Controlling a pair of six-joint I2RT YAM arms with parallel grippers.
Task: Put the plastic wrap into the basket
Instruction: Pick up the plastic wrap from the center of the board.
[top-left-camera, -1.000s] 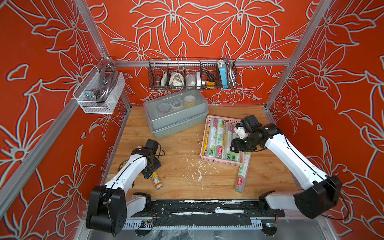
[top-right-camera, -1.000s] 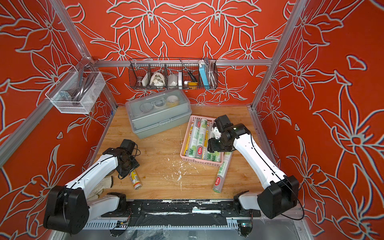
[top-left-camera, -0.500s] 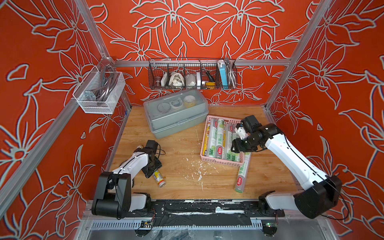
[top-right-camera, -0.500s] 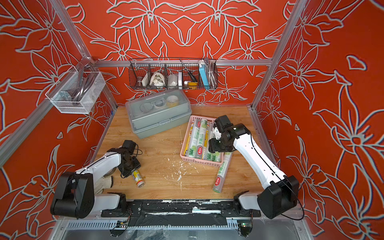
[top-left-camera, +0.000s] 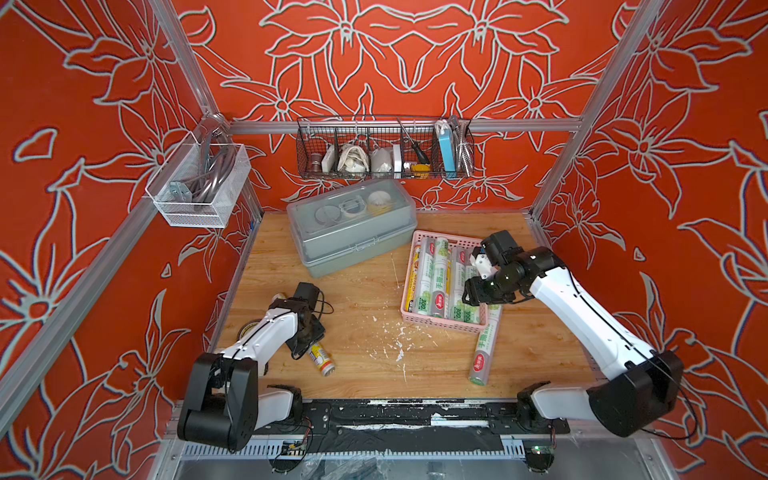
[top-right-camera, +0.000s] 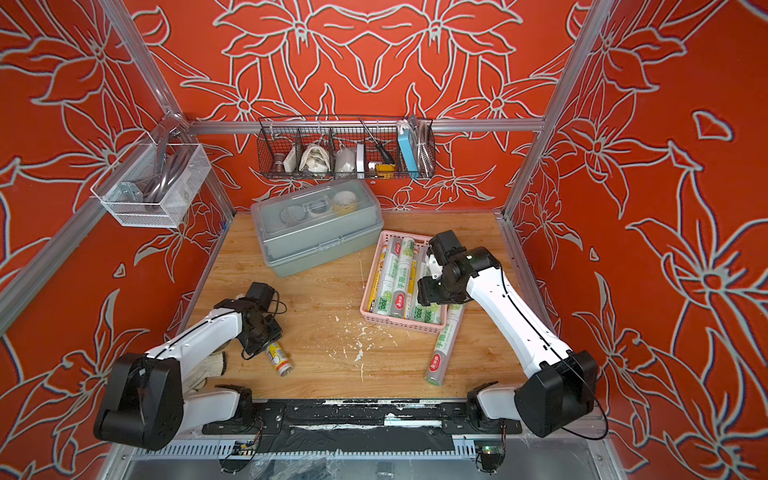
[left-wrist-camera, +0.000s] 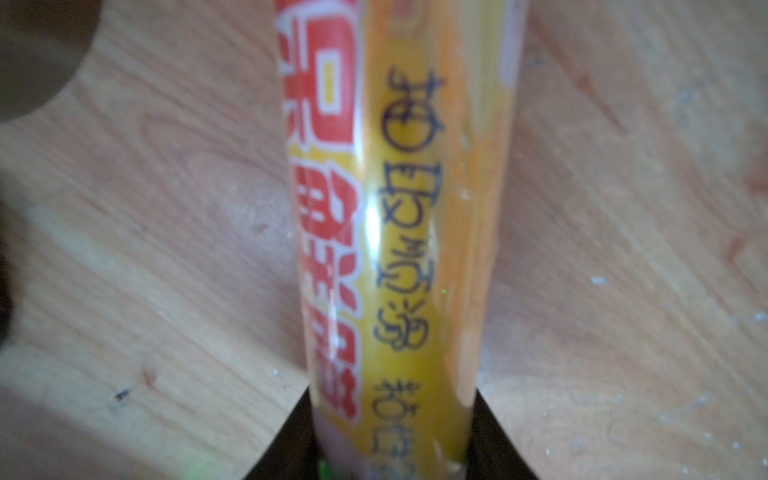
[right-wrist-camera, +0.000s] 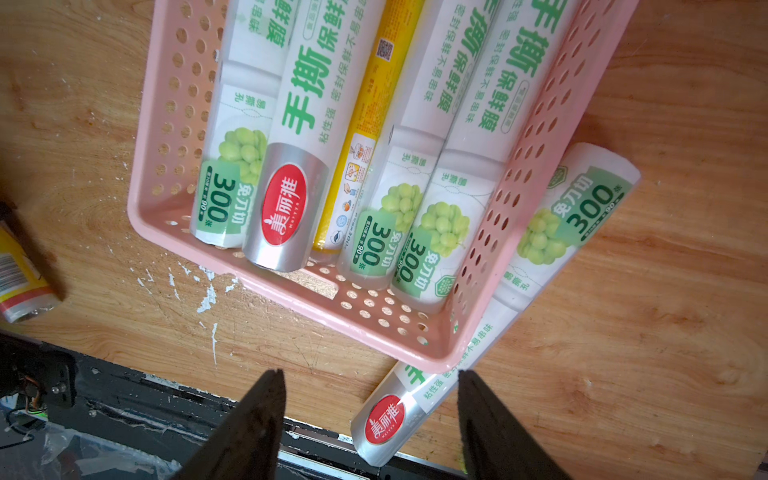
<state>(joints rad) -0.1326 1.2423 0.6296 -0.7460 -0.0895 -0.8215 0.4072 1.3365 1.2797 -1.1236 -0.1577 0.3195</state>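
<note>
Left tool (left-wrist-camera: 392, 415) clamped on yellow roll (left-wrist-camera: 395, 208); right tool (right-wrist-camera: 370, 376) spread, empty, by basket (right-wrist-camera: 536, 174).

We observe rolls (top-left-camera: 436, 270) lengthwise in the pink basket (top-left-camera: 440, 325) — one white-green roll (top-left-camera: 483, 353) under its edge, one yellow roll (top-left-camera: 321, 358) apart.

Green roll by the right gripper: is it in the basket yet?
Out. The roll lies flat on the table, outside the basket wall.
</note>
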